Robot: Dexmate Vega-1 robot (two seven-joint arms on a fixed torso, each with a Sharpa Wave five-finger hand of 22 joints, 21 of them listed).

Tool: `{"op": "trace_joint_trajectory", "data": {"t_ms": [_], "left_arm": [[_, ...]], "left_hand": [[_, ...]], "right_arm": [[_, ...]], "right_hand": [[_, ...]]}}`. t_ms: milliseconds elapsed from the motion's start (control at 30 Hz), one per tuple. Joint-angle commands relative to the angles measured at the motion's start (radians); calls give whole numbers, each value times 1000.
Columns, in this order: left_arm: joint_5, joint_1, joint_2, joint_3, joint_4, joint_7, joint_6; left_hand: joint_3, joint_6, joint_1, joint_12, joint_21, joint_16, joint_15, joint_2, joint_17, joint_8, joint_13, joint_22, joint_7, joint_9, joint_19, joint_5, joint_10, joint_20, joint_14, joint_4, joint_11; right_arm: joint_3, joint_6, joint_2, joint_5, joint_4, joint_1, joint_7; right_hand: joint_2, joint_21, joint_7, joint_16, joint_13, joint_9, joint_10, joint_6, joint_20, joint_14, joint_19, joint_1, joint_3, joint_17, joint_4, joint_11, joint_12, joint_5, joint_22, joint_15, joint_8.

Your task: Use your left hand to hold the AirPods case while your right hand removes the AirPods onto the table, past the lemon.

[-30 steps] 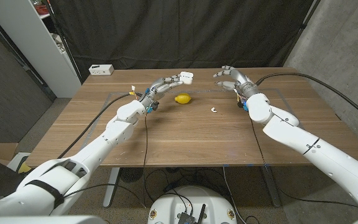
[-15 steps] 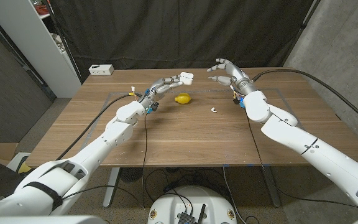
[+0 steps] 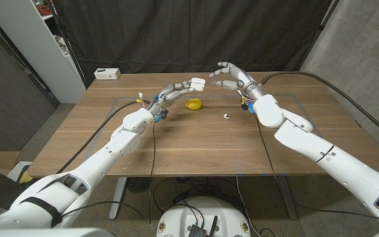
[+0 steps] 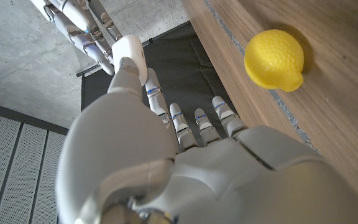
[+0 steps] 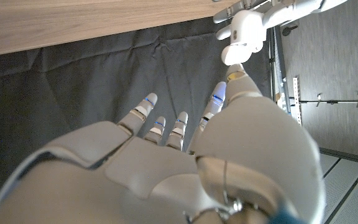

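My left hand (image 3: 175, 89) holds a small white AirPods case (image 3: 197, 83) in its fingertips, raised above the table behind the yellow lemon (image 3: 193, 104). My right hand (image 3: 229, 76) hovers just to the right of the case with its fingers apart and nothing in them. A small white AirPod (image 3: 226, 116) lies on the table right of the lemon. In the left wrist view the case (image 4: 131, 55) sits at my fingertips, with the lemon (image 4: 275, 60) on the wood beside it. From the right wrist, the case (image 5: 243, 35) shows just beyond my thumb.
A white box (image 3: 108, 74) stands at the table's back left corner. A white cabinet (image 3: 28, 46) stands left of the table (image 3: 176, 145), with a black curtain behind. Cables trail from both wrists across the wood.
My right hand has moved left and slightly up, from well right of the case to close beside it. My left hand has kept the case in place.
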Motion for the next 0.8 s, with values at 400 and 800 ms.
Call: {"op": "trace_joint_trajectory", "data": {"t_ms": [400,800], "left_arm": [[22,24,6,10,-43,39,12],[24,17,0,14,-27,36,12]], "left_hand": [[16,66,3,-1,5,0,-36,9,0,6,2,0,-54,136,5,4,-4,2,-3,-10,-1],[17,66,2,-1,5,-1,-35,9,0,6,2,0,-57,137,5,4,-4,3,-4,-10,-1]], "right_arm": [[-27,55,44,21,17,36,91],[-50,48,69,24,48,78,127]], "right_hand": [[-3,-3,3,-3,-2,2,-5,-6,8,-17,-8,-13,-7,1,4,4,-1,-1,4,5,-5],[0,-2,3,-1,-3,1,-2,1,11,-19,-10,-24,-10,2,10,8,0,-2,4,9,-5]]}}
